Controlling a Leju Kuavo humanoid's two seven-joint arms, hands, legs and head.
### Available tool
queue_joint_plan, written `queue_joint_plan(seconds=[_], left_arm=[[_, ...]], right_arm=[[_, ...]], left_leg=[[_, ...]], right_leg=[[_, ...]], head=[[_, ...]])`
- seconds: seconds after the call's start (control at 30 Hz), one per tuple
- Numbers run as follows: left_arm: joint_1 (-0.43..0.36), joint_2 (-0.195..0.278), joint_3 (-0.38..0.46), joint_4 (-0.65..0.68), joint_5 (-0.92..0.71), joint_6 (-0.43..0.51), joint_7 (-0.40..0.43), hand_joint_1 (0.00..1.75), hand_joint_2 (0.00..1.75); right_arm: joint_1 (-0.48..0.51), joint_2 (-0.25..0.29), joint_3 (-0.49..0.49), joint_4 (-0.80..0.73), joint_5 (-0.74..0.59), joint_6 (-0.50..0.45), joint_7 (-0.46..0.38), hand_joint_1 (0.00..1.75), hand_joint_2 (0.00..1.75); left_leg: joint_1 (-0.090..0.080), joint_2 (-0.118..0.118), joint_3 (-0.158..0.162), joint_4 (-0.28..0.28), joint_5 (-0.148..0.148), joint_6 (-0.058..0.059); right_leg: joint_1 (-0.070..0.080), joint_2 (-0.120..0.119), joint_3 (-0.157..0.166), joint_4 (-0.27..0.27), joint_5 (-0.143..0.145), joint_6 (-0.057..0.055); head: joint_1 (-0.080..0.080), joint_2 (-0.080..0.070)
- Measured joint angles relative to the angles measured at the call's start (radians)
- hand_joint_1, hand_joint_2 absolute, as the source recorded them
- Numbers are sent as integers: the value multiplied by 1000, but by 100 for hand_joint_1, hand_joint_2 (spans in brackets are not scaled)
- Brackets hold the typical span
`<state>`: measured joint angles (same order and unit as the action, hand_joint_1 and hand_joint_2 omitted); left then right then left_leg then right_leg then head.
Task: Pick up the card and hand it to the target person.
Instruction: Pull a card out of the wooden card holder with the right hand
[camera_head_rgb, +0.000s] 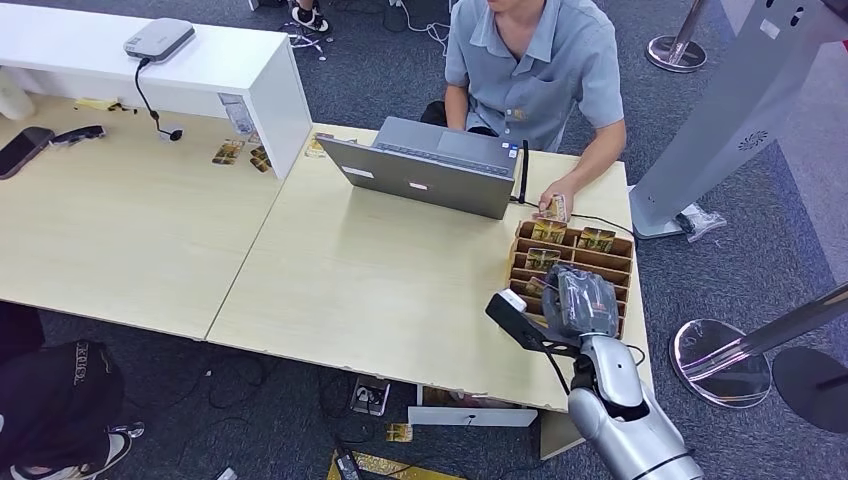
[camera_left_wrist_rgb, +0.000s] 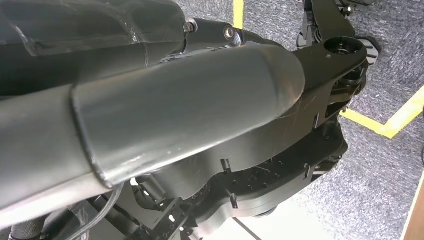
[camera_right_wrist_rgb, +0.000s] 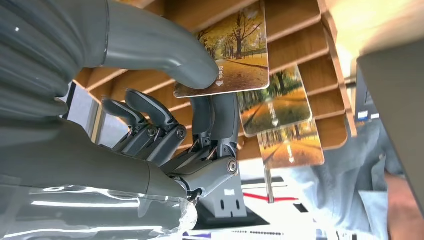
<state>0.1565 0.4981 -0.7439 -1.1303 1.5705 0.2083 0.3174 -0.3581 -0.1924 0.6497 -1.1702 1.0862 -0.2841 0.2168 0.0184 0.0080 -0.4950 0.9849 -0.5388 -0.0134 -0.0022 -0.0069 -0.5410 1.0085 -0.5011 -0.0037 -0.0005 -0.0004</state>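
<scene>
The card (camera_right_wrist_rgb: 235, 52) is carrying an autumn park picture with a short line of small print and a little white arrow along one edge, too small to read. The right robot hand (camera_right_wrist_rgb: 200, 100) is pinching it, the thick thumb (camera_right_wrist_rgb: 165, 50) pressing on its face and darker fingers (camera_right_wrist_rgb: 220, 115) backing it from behind, while it is still sitting in a slot of the wooden card rack (camera_head_rgb: 600, 262). Two more cards (camera_right_wrist_rgb: 280, 120) of the same autumn print are standing in the slots just beside it.

From the head view the rack is sitting at the right end of the light wood counter (camera_head_rgb: 380, 290), with the right robot hand (camera_head_rgb: 578, 300) reaching down onto its near rows. A person in a grey shirt (camera_head_rgb: 535, 70) is sitting at the far side of the rack, one hand (camera_head_rgb: 555, 205) resting on a card just beyond it. An open grey laptop (camera_head_rgb: 430, 165) is standing left of the rack with pale stickers on its lid that I cannot read. Farther left of the rack, a white raised shelf (camera_head_rgb: 200, 60) is carrying a small grey device (camera_head_rgb: 158, 38), and a few loose cards (camera_head_rgb: 240, 152) are lying at its foot. Grey carpet (camera_head_rgb: 750, 250) is covering the floor around the rack's side, where chrome stanchion bases (camera_head_rgb: 720, 360) are standing. I cannot tell how the left robot hand is set.
</scene>
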Motion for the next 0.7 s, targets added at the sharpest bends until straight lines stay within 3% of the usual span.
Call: queue_joint_plan(seconds=[0.33, 0.7], left_arm=[[-1, -1, -5, 0, 0, -4, 0, 0, 0], [-4, 0, -7, 1, 0, -25, 2, 0, 0]], right_arm=[[9, -2, -32, -62, 65, -62, 10, 175, 175], [-3, -13, -96, -243, 140, -59, 25, 175, 175]], left_leg=[[0, 0, 0, 0, 0, 0], [0, 0, 0, 0, 0, 0]], right_leg=[[0, 0, 0, 0, 0, 0], [0, 0, 0, 0, 0, 0]], head=[[0, 0], [0, 0]])
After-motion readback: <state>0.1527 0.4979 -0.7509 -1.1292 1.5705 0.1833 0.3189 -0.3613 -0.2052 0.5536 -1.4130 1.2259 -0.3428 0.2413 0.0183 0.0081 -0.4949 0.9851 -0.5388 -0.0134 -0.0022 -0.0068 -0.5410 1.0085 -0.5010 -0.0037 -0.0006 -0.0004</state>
